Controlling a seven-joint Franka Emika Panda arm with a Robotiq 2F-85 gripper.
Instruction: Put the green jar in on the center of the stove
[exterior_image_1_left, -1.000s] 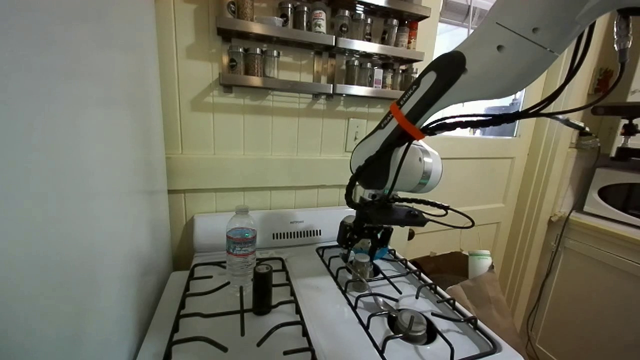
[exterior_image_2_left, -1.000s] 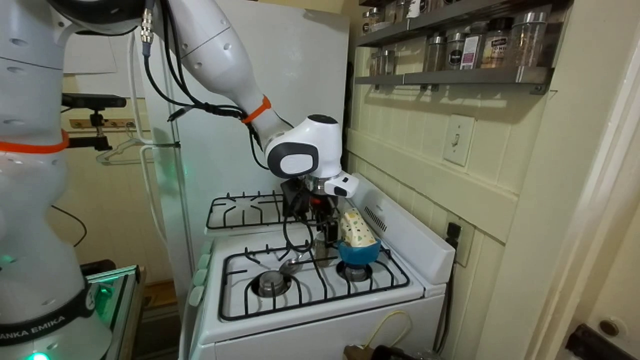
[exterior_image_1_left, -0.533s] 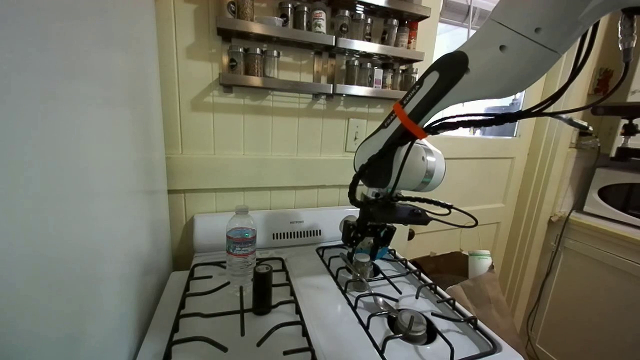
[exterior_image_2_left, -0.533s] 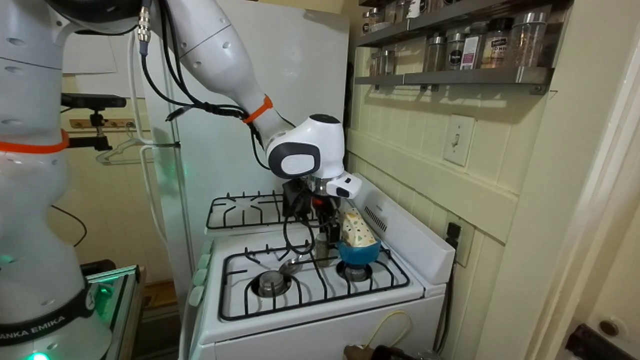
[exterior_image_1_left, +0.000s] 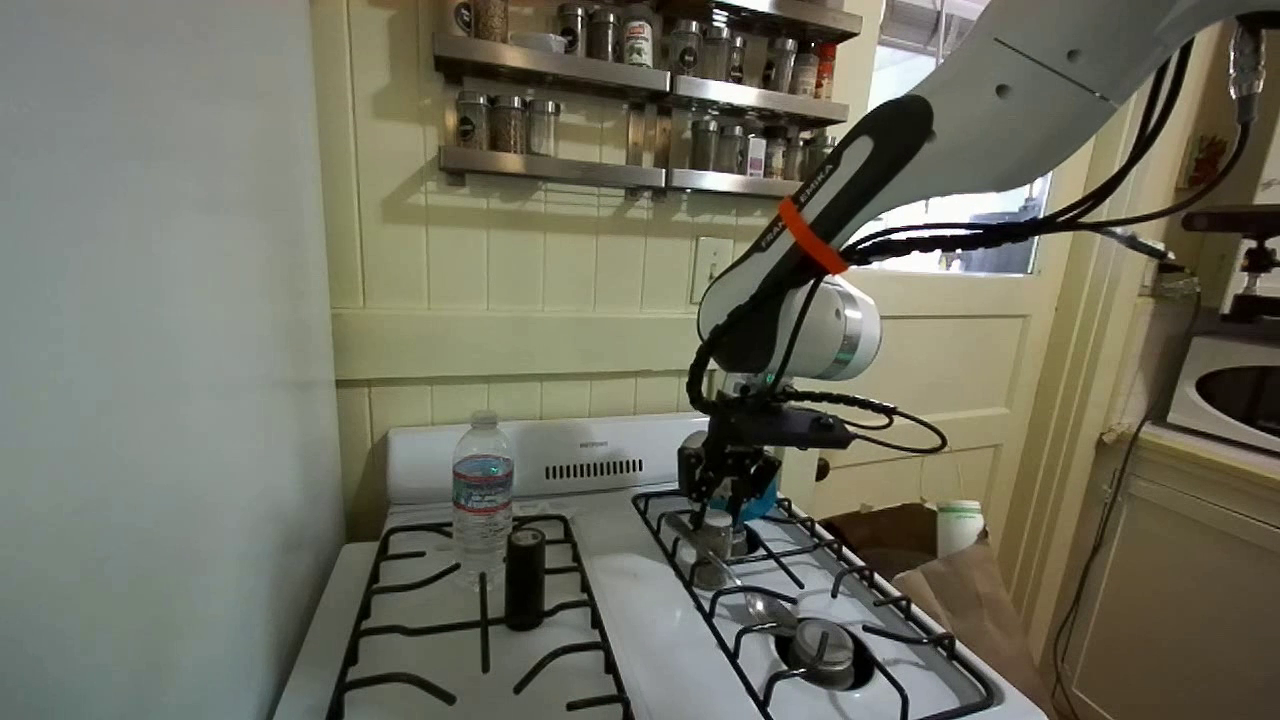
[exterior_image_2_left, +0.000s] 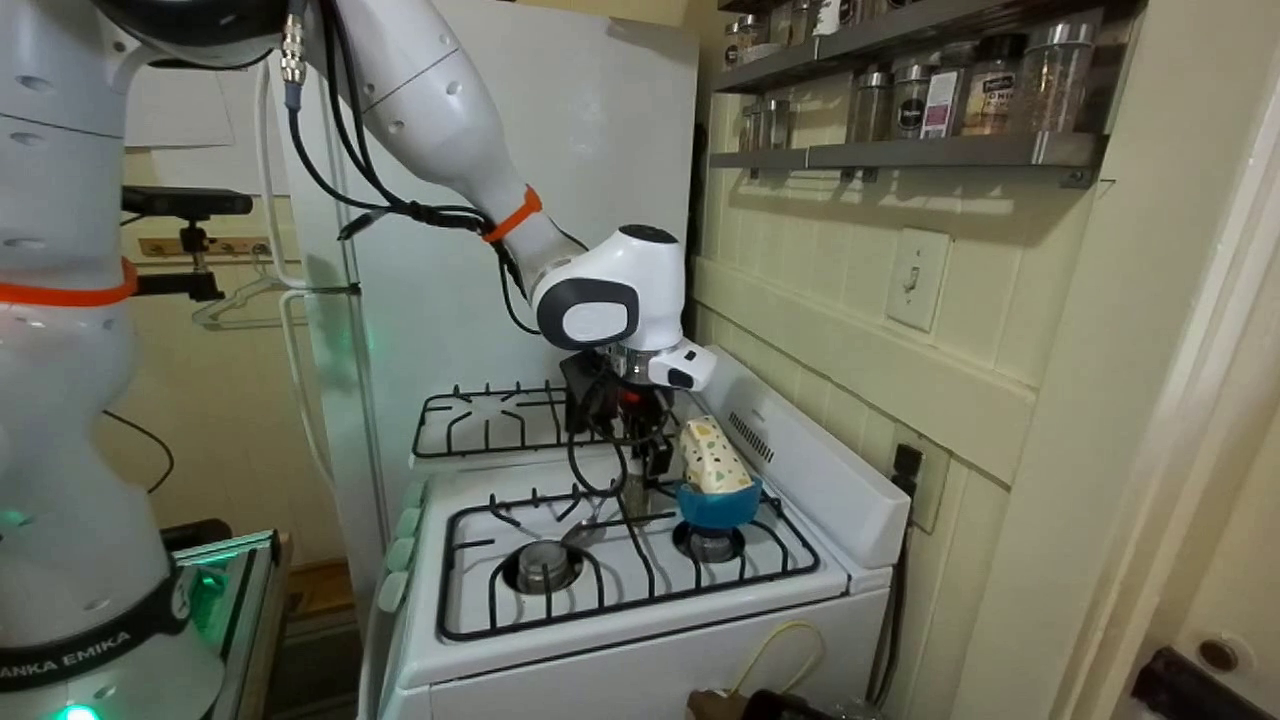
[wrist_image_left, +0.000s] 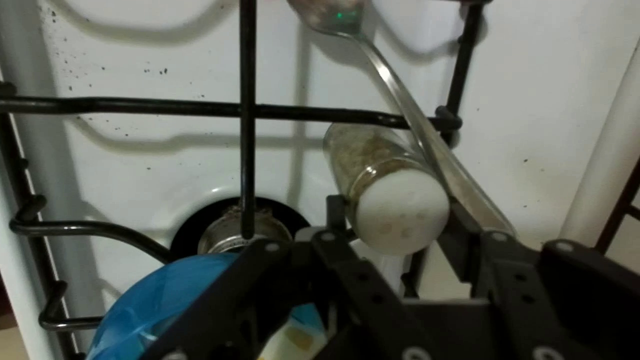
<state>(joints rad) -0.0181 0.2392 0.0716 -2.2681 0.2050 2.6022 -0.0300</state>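
The green jar, clear-sided with greenish contents and a pale round lid, stands among the bars of a grate, slightly tilted. In the wrist view my gripper is shut on it, one finger against each side just under the lid. Both exterior views show the gripper pointing down over the jar, whose upper part is partly covered by the fingers. The white stove has a flat middle strip between its two grates, on the fridge side of the jar.
A metal spoon leans on the grate, its handle right against the jar. Close by sits a blue bowl with a speckled block. A water bottle and a dark slim container stand on the opposite grate.
The jaws have come together on the jar. In an exterior view the arm went slightly right, then back left, and the jar and spoon handle shifted a little left with it.
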